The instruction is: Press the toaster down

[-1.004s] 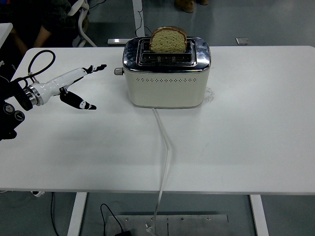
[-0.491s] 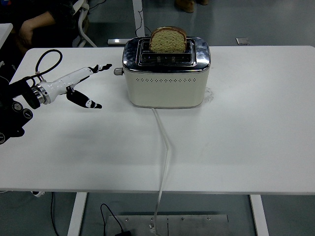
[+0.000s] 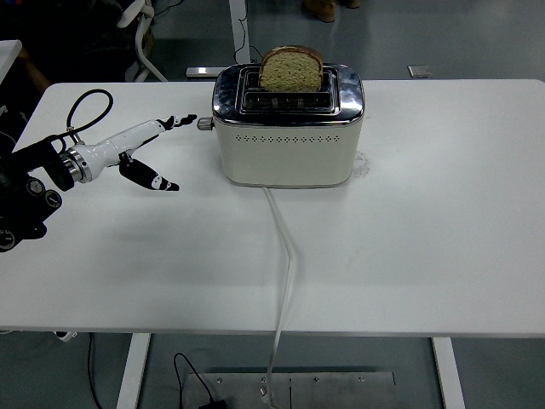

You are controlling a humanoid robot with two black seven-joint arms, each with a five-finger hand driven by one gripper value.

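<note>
Cream toaster (image 3: 288,128), chrome top, bread (image 3: 291,70) upright

a cream, round-cornered toaster (image 3: 288,128) with a shiny chrome top is standing toward the far side of the white table (image 3: 409,247), and a slice of brown bread (image 3: 291,69) is sticking up out of its far slot. a small round lever knob (image 3: 204,123) is jutting from its left end. the left hand (image 3: 143,152), white with black fingertips, is hovering with fingers spread, its upper fingertips just beside the knob. a white power cord (image 3: 285,273) is trailing off the near table edge.
</note>
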